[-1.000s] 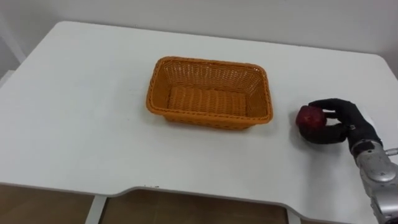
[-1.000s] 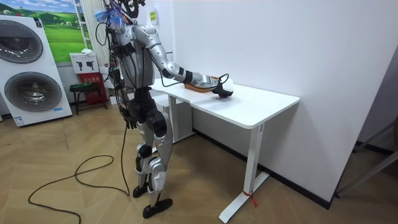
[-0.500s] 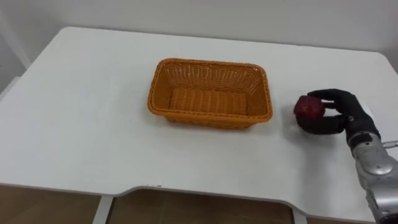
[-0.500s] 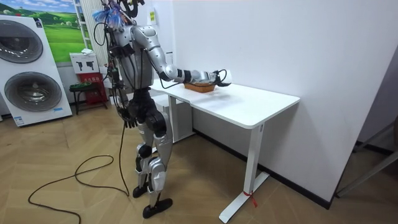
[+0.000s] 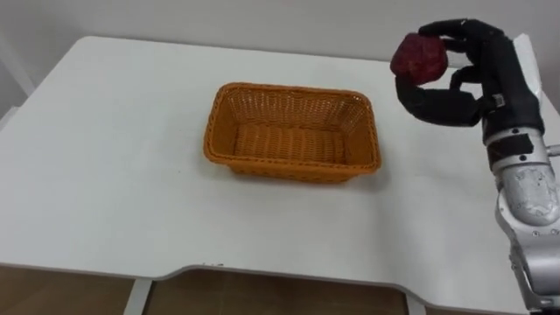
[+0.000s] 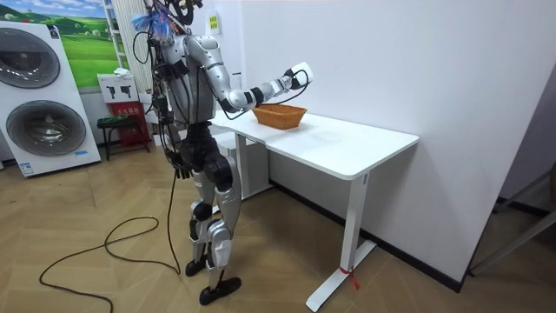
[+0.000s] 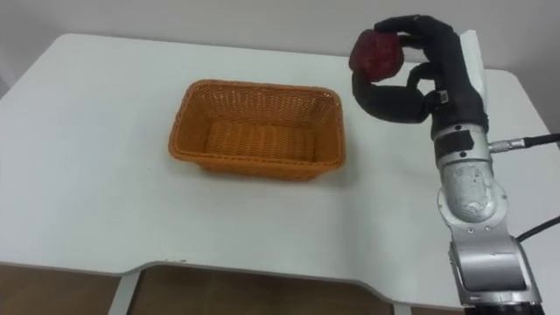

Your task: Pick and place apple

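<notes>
Our black right hand [image 5: 486, 74], on its silver forearm, is lifted well clear of the white rectangular table [image 5: 105, 157], and its fingers and thumb are curled round the dark red round apple [image 5: 418, 58]. We hold the apple pinched between the fingertips above and the thumb below. It sits on the hand's left side, up in the air and touching nothing but the hand. Below the hand and to its left stands the orange rectangular woven wicker basket [image 5: 289, 166], upright on the table with its open top facing up. In the eye views the apple shows above and to the right of the basket's far right corner, apart from its rim. In the room view we stand upright on a wooden floor at the table's [image 6: 347, 143] long notched side. Our right arm reaches forward and upward, so the hand [image 6: 298, 76] hangs higher than the basket [image 6: 280, 115], in front of the white wall.
</notes>
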Controlling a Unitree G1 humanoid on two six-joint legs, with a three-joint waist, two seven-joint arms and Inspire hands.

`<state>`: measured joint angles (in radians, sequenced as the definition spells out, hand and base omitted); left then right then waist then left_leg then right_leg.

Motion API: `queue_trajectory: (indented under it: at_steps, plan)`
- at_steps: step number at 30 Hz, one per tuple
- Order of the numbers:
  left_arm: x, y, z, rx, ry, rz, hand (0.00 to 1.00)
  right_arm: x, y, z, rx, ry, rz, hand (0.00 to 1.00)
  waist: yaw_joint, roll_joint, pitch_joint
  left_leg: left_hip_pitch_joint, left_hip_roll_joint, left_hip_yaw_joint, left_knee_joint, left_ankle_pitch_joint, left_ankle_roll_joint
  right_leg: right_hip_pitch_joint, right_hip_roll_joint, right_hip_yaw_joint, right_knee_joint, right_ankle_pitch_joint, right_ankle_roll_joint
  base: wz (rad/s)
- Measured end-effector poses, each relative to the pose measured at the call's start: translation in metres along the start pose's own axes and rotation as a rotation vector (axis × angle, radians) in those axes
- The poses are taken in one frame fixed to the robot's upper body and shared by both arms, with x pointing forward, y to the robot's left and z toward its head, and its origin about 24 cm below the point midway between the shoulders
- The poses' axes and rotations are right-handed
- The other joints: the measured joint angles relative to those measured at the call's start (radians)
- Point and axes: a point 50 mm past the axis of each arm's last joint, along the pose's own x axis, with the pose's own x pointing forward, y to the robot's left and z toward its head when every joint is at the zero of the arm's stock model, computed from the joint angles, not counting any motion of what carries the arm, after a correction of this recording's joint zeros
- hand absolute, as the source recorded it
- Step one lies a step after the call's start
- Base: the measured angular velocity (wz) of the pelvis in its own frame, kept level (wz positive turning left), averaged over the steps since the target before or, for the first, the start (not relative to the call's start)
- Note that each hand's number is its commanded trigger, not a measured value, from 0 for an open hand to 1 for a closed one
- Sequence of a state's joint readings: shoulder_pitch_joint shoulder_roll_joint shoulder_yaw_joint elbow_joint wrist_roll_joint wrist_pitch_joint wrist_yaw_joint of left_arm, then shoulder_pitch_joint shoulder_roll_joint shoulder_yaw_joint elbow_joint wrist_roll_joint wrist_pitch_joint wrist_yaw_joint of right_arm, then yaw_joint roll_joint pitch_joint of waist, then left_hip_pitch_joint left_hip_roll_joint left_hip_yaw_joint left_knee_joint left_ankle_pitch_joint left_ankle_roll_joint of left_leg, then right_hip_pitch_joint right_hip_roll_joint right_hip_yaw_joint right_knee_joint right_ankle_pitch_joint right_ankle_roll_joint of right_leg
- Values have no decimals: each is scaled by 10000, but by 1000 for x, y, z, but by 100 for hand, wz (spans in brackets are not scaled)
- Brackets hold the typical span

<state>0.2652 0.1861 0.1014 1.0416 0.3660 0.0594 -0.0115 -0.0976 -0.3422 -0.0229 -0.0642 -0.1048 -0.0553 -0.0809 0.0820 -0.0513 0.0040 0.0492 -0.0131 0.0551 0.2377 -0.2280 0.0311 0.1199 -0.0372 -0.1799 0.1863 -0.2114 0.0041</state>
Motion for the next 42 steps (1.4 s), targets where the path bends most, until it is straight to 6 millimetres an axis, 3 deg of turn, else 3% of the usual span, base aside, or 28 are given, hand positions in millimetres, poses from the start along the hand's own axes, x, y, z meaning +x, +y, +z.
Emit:
queue_trajectory:
  at_steps: [3,6,7,8,9,10,19,29,35,38,42]
  plan:
    - [1,-5,5,29,-119,-140,0,-2,16,9,-91,-374,815,100,8,231,34,-9,1,16,-42,0,0,-45,23,114,3,3,-3,-5]
    - [0,-10,7,260,-181,-320,0,-4,33,13,33,-499,1695,100,85,396,-40,-29,0,38,-51,3,-4,-103,31,157,13,4,-5,-3]
    - [0,-10,7,328,-196,-343,0,-5,39,13,69,-528,2036,93,89,405,-47,-22,-1,13,-48,7,-10,-129,35,163,13,4,-5,0]
    - [1,-10,8,338,-206,-344,0,-6,41,14,88,-538,2180,83,95,404,-47,-23,0,2,-48,8,-13,-134,37,164,13,4,-5,0]
    - [1,-11,8,341,-213,-347,0,-7,46,14,105,-554,2429,28,97,388,-40,-26,1,-3,-63,12,-18,-140,38,159,11,4,-5,0]
    - [1,-11,8,343,-200,-347,0,-8,49,15,118,-567,2664,0,106,360,-33,-25,1,-9,-73,13,-19,-141,38,157,11,4,-5,0]
    - [1,-12,7,371,-151,-542,0,-11,65,15,424,-371,3443,0,317,-27,-12,-135,-2,-72,-14,13,-16,-137,30,122,11,4,-5,1]
    - [1,-14,13,636,-294,-695,0,-12,67,15,502,-324,3568,0,300,56,45,-192,-5,-105,-6,11,-16,-159,34,83,32,9,-13,0]
    - [1,-16,11,684,-257,-743,0,-19,69,-5,519,565,3569,0,259,31,25,-142,-5,-100,21,12,-16,-153,16,31,-9,9,-13,1]
    - [1,-15,9,509,-212,-769,0,-21,61,-11,579,835,3159,0,132,54,37,-167,-7,-100,17,12,-16,-153,7,2,-12,9,-12,0]
    - [0,-10,6,131,-103,-589,0,-14,26,-12,1069,837,1111,0,-97,111,4,-196,-4,-97,-5,12,-16,-157,8,-23,-11,9,-11,0]
